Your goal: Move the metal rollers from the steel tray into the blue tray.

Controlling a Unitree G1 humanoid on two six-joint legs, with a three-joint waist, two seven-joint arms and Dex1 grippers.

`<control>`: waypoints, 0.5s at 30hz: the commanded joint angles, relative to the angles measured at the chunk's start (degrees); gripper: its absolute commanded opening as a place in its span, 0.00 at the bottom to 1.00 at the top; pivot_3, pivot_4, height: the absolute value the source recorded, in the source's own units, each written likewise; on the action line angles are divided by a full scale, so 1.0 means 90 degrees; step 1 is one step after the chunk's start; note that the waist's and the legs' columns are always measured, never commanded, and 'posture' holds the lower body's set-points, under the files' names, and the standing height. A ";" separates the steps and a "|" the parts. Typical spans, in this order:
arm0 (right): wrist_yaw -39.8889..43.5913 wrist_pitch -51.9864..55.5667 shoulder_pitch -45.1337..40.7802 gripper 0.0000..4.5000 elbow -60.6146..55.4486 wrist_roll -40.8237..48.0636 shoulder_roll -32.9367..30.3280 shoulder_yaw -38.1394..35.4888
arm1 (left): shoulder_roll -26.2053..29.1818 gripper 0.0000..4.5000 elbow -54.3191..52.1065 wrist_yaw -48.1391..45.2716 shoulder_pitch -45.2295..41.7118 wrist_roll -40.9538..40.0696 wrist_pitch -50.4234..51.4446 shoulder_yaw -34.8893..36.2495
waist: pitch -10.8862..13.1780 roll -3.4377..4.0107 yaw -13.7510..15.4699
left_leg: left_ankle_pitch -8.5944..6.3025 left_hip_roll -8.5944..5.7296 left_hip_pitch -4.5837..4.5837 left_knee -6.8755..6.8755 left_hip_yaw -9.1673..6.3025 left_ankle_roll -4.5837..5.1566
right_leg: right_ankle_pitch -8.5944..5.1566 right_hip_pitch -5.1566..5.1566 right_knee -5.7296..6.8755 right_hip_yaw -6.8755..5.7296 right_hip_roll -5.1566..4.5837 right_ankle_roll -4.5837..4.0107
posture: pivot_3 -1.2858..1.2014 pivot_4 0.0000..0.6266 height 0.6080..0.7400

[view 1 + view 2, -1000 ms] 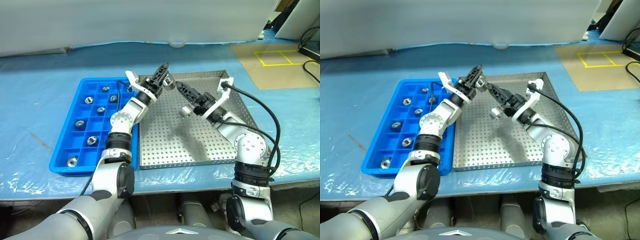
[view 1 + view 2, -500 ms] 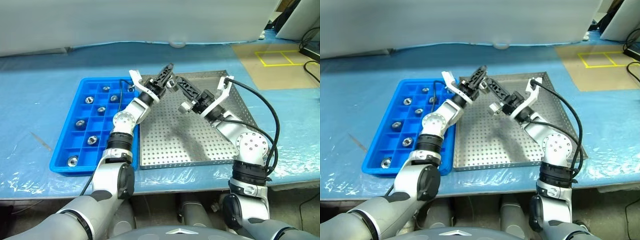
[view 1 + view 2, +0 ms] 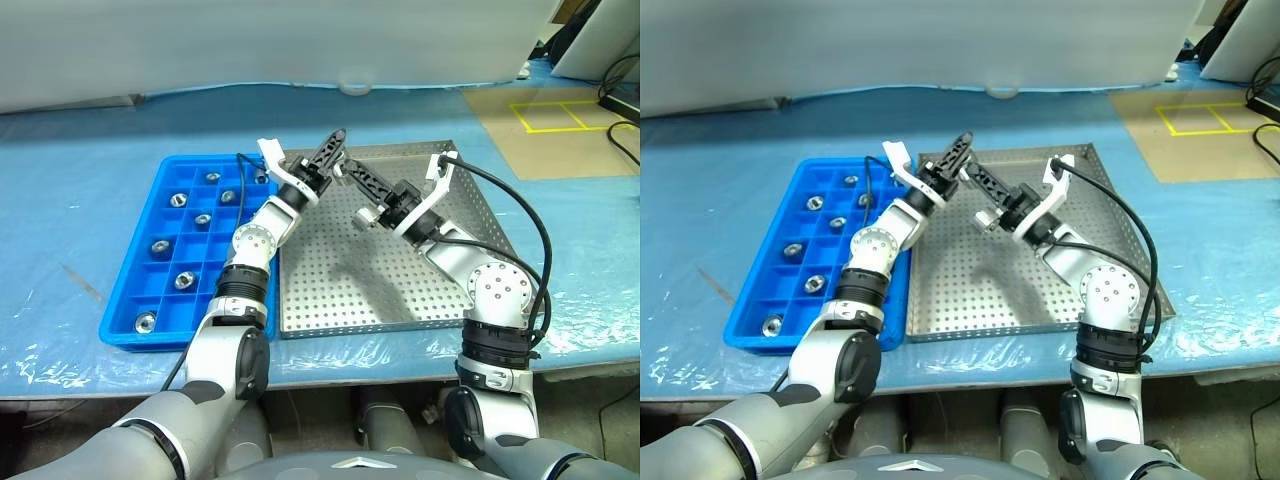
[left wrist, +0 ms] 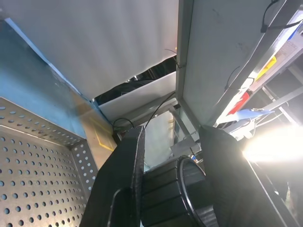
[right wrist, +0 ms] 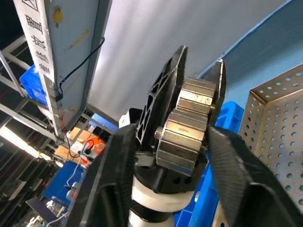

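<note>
Writing: the only lettering is on a white upright strip point(image 5: 38, 28) in the right wrist view, and it is not legible. No brands are visible.

Both grippers meet above the steel tray's point(image 3: 400, 290) far-left corner. The left gripper point(image 3: 335, 145) is clamped on one metal roller point(image 5: 187, 123). The right gripper point(image 3: 352, 175) is right at that roller, but I can't tell its grip state.

The right wrist view shows the roller's bright ridged side. The left wrist view shows it only as a dark ribbed shape against shelving behind.

The blue tray point(image 3: 120, 300) sits just beside the steel tray's left rim. Seven rollers point(image 3: 184, 280) lie in separate compartments, seen from the head views.
</note>
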 commanded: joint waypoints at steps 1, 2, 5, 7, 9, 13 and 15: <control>0.0035 -0.0021 -0.0136 0.22 -0.0203 0.0197 0.0057 0.0041 | -0.0652 0.32 -0.0177 -0.0113 0.0049 -0.0054 -0.0019 -0.0062 | 0.0000 0.0000 0.0000 | 0.0000 0.0000 0.0000 0.0000 0.0000 0.0000 | 0.0000 0.0000 0.0000 0.0000 0.0000 0.0000 | 0.41 0.24 1.00; 0.0036 -0.0015 -0.0138 0.19 -0.0204 0.0189 0.0047 0.0053 | -0.0658 0.32 -0.0184 -0.0123 0.0052 -0.0066 -0.0010 -0.0060 | 0.0000 0.0000 0.0000 | 0.0000 0.0000 -0.0001 0.0000 0.0000 0.0000 | 0.0000 0.0000 0.0000 0.0000 0.0000 0.0000 | 0.41 0.24 1.00; 0.0007 0.0011 -0.0136 0.19 -0.0188 0.0180 0.0036 0.0069 | -0.0673 0.32 -0.0210 -0.0142 0.0062 -0.0094 0.0028 -0.0065 | 0.0000 0.0000 0.0001 | 0.0000 0.0000 0.0000 0.0000 0.0000 0.0000 | 0.0000 0.0000 0.0000 0.0000 0.0000 0.0000 | 0.41 0.24 1.00; 0.0010 -0.0049 -0.0139 0.19 -0.0183 0.0100 0.0031 0.0077 | -0.0678 0.32 -0.0199 -0.0122 0.0049 -0.0117 0.0022 -0.0037 | 0.0000 0.0000 0.0001 | 0.0000 0.0000 0.0000 0.0000 0.0000 0.0000 | 0.0000 0.0000 0.0000 0.0000 0.0000 0.0000 | 0.41 0.24 1.00; 0.0042 -0.0195 -0.0141 0.19 -0.0195 0.0033 0.0053 0.0041 | -0.0708 0.32 -0.0167 -0.0039 0.0007 -0.0239 -0.0012 0.0096 | 0.0000 0.0000 0.0001 | 0.0000 0.0000 0.0000 0.0000 0.0000 0.0000 | 0.0000 0.0000 0.0000 0.0000 0.0000 0.0000 | 0.41 0.24 1.00; 0.0139 -0.0561 -0.0211 0.19 -0.0304 0.0376 0.0206 -0.0266 | -0.0774 0.32 0.0075 0.0450 -0.0254 -0.1141 -0.0111 0.0908 | 0.0000 0.0000 -0.0004 | 0.0001 0.0000 0.0000 -0.0001 0.0000 -0.0002 | 0.0000 -0.0001 0.0000 0.0000 0.0001 0.0000 | 0.41 0.24 1.00; 0.0155 -0.0707 -0.0264 0.19 -0.0364 0.0751 0.0305 -0.0504 | -0.0728 0.32 0.0292 0.0705 -0.0418 -0.1687 -0.0257 0.1318 | 0.0000 0.0000 -0.0007 | 0.0001 0.0000 0.0001 0.0000 0.0000 -0.0002 | 0.0000 -0.0001 0.0000 0.0001 0.0001 0.0000 | 0.41 0.24 1.00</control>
